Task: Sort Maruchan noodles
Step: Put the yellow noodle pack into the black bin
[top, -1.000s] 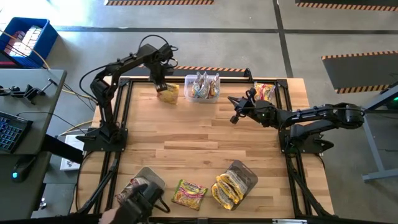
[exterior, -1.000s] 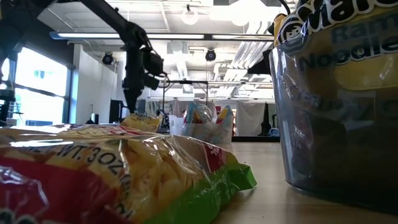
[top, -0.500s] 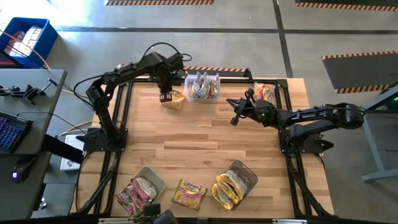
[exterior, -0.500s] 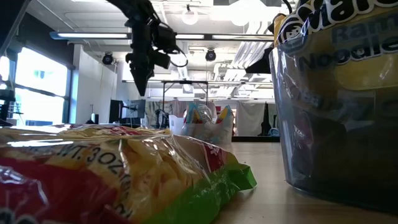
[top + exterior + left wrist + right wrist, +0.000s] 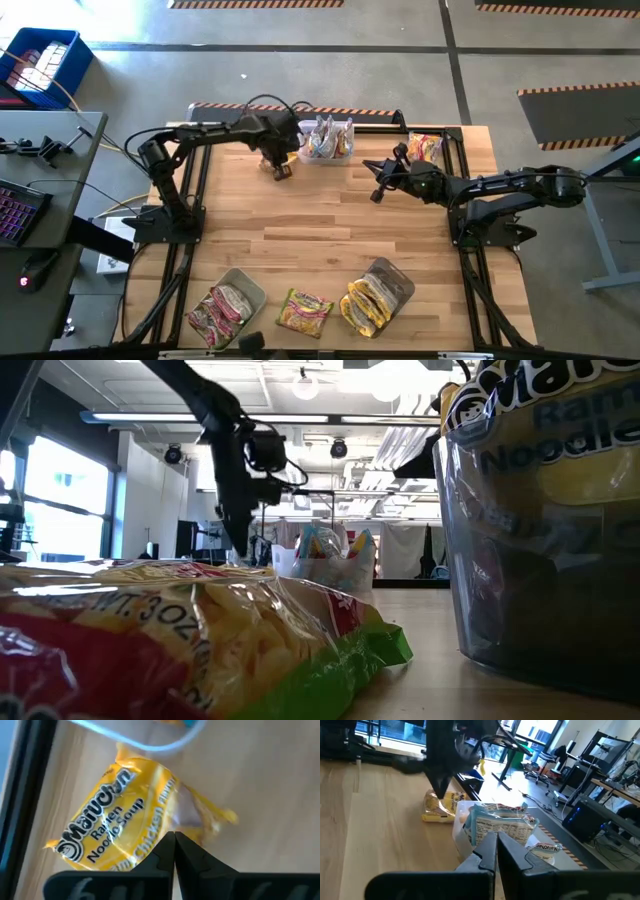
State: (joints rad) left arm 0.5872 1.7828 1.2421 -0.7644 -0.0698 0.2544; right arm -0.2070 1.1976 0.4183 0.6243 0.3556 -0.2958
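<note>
At the far edge of the wooden desk (image 5: 330, 215), a clear plastic rectangular tub (image 5: 325, 155) holds several greenish-silver ramen packets (image 5: 328, 137) standing on edge, their tops above the rim. Along the near edge, a second clear tub (image 5: 243, 288) on the left contains pink-red packets (image 5: 222, 309), and a third clear tub (image 5: 393, 280) on the right contains yellow-orange packets (image 5: 365, 302) that spill out of its open end toward the near edge. A loose yellow and green packet (image 5: 304, 311) lies flat on the desk between these two near tubs. Another packet with red and yellow print (image 5: 426, 148) lies at the far right corner of the desk, outside any container. The left gripper (image 5: 279, 166) is positioned just beside the far tub, its fingers (image 5: 187, 855) closed together with nothing between them, pointing down at a yellow crinkly chicken ramen packet (image 5: 122, 817). This packet lies flat on the desk, printed face up, its long axis running obliquely to the tub's side, with one crimped end nearest the tub. The closed fingertips sit over the packet's edge; contact cannot be confirmed. The right gripper (image 5: 379, 187) hovers over the desk to the right of the far tub, fingers (image 5: 509, 852) closed and empty.
</note>
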